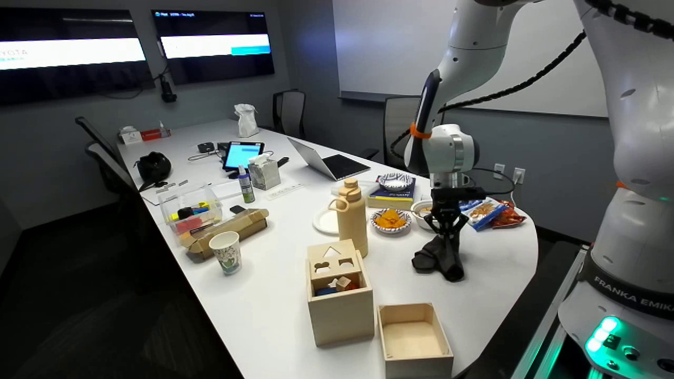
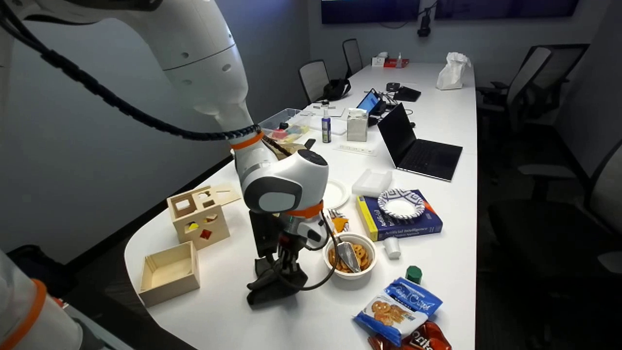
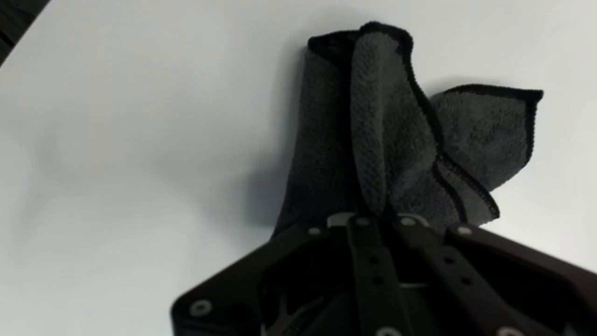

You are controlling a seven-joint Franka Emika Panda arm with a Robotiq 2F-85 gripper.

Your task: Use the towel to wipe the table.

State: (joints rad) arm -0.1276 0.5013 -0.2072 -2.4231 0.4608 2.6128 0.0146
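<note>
The dark grey towel (image 1: 438,260) hangs folded and bunched from my gripper (image 1: 447,231). Its lower part rests on the white table (image 1: 274,300). The towel also shows in an exterior view (image 2: 276,284), below the gripper (image 2: 287,260) there. In the wrist view the towel (image 3: 396,116) fans out beyond the fingertips of the gripper (image 3: 382,221), with its black stitched edges showing. The fingers are shut on a pinched fold of it. The part between the fingers is hidden. The bare white tabletop (image 3: 140,140) surrounds the towel in the wrist view.
A tan bottle (image 1: 352,218), a wooden shape box (image 1: 342,316) and an open wooden tray (image 1: 416,337) stand to one side of the towel. A bowl of pretzels (image 2: 362,257), snack bags (image 2: 401,311) and a blue book (image 2: 418,221) lie on the other side.
</note>
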